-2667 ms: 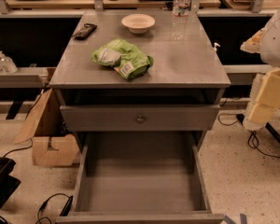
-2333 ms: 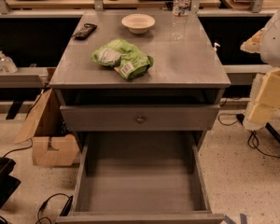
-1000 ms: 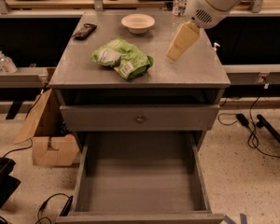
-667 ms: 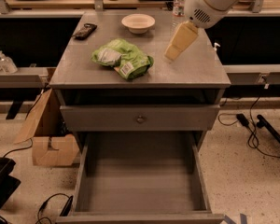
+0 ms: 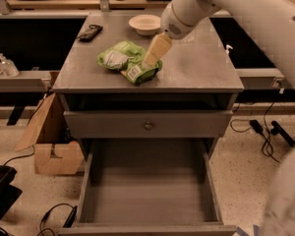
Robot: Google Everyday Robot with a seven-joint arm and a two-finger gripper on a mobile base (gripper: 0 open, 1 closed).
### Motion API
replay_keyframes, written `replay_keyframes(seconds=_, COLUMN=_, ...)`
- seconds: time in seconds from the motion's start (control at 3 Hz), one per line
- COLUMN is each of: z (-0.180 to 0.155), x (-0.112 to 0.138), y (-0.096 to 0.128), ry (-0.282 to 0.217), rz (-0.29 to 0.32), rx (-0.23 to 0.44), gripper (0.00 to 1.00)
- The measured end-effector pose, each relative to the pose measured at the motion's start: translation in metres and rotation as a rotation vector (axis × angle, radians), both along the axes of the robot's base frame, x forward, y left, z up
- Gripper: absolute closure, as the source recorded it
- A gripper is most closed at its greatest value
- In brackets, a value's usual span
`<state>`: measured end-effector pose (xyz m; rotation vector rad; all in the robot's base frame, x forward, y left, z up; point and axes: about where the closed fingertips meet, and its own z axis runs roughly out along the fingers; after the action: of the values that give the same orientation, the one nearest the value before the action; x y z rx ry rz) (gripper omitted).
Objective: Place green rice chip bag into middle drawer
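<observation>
The green rice chip bag (image 5: 125,62) lies crumpled on the grey cabinet top (image 5: 201,68), left of centre, its white label facing the front. My gripper (image 5: 151,58) comes down from the upper right on the white arm (image 5: 246,9), and its cream tip sits over the right side of the bag, at or just above its surface. The middle drawer (image 5: 147,198) is pulled out wide open below and holds nothing. Above it is a shut grey drawer front with a small round knob (image 5: 148,126).
A cream bowl (image 5: 144,23) stands at the back of the cabinet top and a black remote (image 5: 90,32) lies at the back left. A cardboard box (image 5: 51,149) stands on the floor to the left, and cables (image 5: 265,132) run across the floor to the right.
The arm has swung left across the cabinet top; my gripper went from right of the bag to over its right side. The bag has not moved.
</observation>
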<state>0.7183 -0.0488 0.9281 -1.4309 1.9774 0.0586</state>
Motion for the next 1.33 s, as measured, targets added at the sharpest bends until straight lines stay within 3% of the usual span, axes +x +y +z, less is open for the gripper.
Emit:
replay_keyframes(seconds=0.33, z=-0.033, x=0.028, y=0.029, ry=0.041, rz=0.023, rx=0.065, gripper=0.00)
replay_keyframes(seconds=0.67, z=-0.060, x=0.048, y=0.067, ry=0.125, rz=0.038, rx=0.144, gripper=0.00)
replay_keyframes(seconds=1.0, z=-0.071, x=0.055, y=0.088, ry=0.171, rz=0.041, rx=0.167, gripper=0.00)
replay_keyframes(seconds=1.33, z=-0.084, x=0.058, y=0.097, ry=0.204, rz=0.016, rx=0.144, gripper=0.00)
